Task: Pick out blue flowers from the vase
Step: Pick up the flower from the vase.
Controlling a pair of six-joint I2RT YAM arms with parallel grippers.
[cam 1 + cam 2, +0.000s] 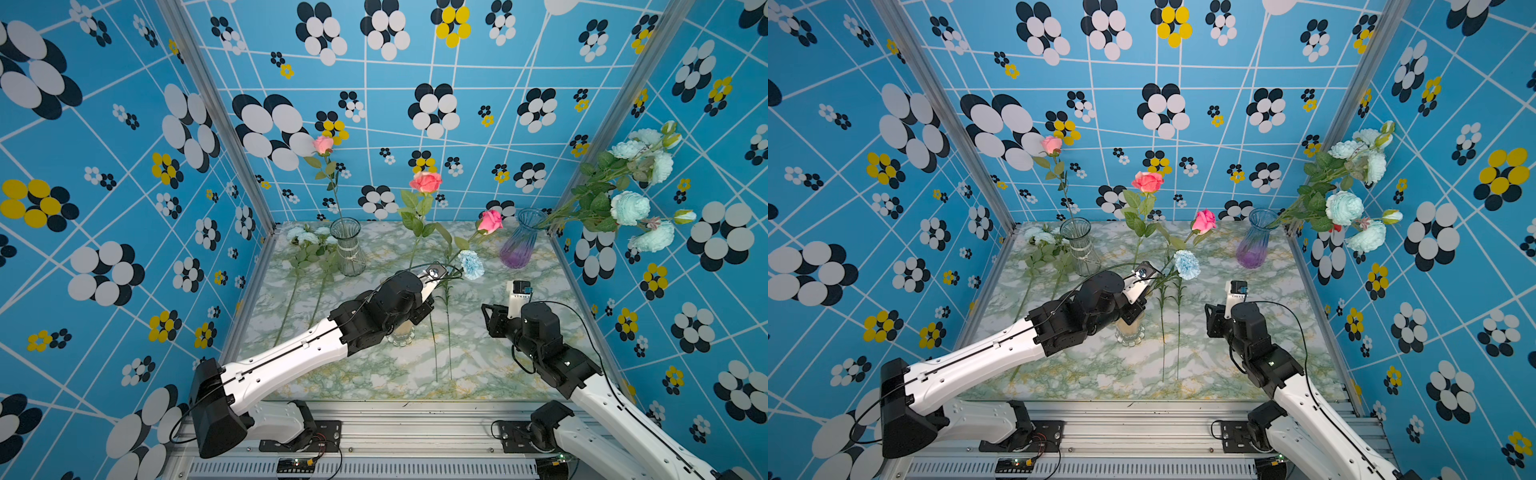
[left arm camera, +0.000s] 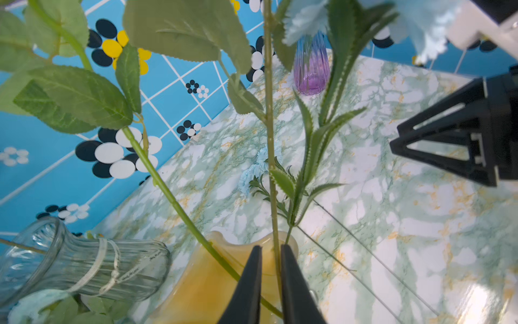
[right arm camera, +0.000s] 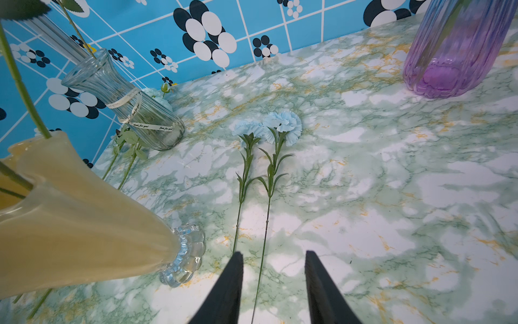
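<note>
Left tool hovering at the yellow vase's mouth, one blue carnation standing in it

The left tool is hovering over the mouth of the yellow vase near the middle of the counter. Its jaws are standing narrowly apart, with a thin green stem running through the gap, not visibly pinched. A blue carnation is standing in that vase among pink roses, its bloom leaning toward 1 o'clock of the tool. Two more blue carnations are lying side by side on the counter at 3 o'clock of the yellow vase, blooms pointing to 12. The right tool is hanging near their stems, jaws moderately wide, holding nothing. A blue peony spray is leaning out of the purple vase at 2 o'clock. A second peony spray is lying beside the clear vase at 11 o'clock.
</note>
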